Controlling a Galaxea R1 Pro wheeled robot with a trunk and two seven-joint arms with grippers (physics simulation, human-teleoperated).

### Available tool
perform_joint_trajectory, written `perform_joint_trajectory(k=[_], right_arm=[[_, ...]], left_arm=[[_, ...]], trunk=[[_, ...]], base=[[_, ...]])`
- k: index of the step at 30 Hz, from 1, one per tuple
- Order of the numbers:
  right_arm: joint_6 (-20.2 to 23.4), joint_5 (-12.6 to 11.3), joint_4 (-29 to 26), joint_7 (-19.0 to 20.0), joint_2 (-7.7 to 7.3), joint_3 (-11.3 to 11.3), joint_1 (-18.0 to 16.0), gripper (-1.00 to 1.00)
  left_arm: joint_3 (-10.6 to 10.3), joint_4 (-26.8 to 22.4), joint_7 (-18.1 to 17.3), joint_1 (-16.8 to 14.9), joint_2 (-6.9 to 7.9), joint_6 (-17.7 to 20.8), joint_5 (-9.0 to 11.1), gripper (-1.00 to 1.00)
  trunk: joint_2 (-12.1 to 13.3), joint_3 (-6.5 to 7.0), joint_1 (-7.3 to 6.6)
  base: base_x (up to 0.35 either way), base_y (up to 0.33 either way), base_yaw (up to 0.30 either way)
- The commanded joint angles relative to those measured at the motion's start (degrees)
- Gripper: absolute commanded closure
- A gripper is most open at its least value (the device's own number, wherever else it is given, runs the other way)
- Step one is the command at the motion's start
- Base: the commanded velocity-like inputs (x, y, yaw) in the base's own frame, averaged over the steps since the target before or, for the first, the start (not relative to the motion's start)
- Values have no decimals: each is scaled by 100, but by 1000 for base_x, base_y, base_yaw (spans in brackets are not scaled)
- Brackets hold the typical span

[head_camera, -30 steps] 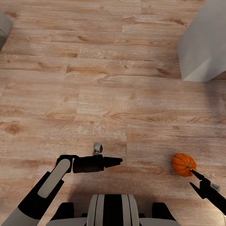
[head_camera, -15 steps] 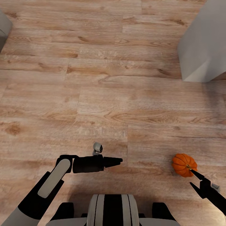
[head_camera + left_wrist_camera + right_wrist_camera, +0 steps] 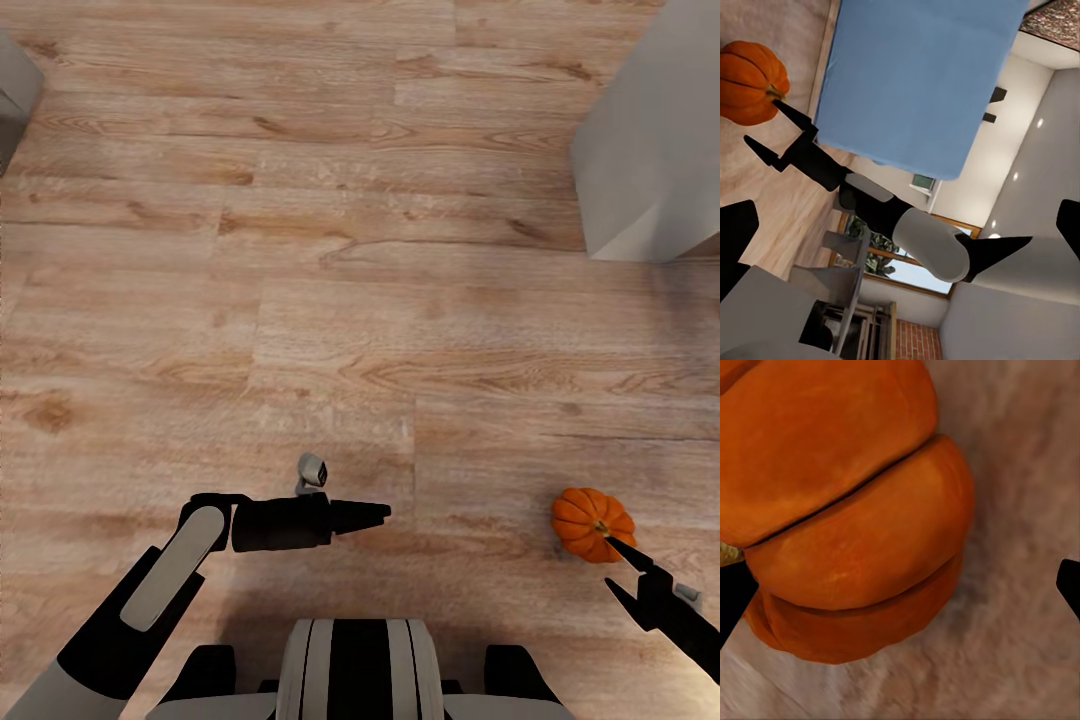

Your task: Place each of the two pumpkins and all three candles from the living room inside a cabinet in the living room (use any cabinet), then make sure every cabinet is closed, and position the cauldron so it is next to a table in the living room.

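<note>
1. A pumpkin (image 3: 592, 523) sits on the wooden floor (image 3: 330, 300), toward the lower right of the head view, well clear of the pale grey block (image 3: 655, 160) standing at the floor's far right.
2. It is small, round and deep orange, with rounded ribs parted by dark grooves; close up (image 3: 844, 510) the ribs look smooth and faintly mottled.
3. The right gripper (image 3: 622, 572) is spread: its upper fingertip touches the pumpkin's near side, the other fingertip stands apart on the floor side.
4. In the left wrist view the same pumpkin (image 3: 748, 81) lies at that fingertip, beside a blue panel (image 3: 915, 75).
5. The left gripper (image 3: 385, 514) hangs above bare floor, pointing toward the pumpkin; I cannot tell whether its fingers are spread or pressed together.
</note>
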Motion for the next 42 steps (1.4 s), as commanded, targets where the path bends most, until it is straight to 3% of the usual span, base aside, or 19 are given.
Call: perform_joint_trajectory(k=[1, 42], right_arm=[[-34, 155, 15, -18, 3, 25, 0, -100], [-34, 167, -11, -6, -15, 36, -18, -100]], left_arm=[[-7, 4, -49, -5, 3, 2, -38, -100], [-51, 0, -40, -5, -1, 2, -49, -100]], trunk=[[-1, -3, 1], [-1, -3, 1]], base=[[21, 61, 0], [48, 4, 0]])
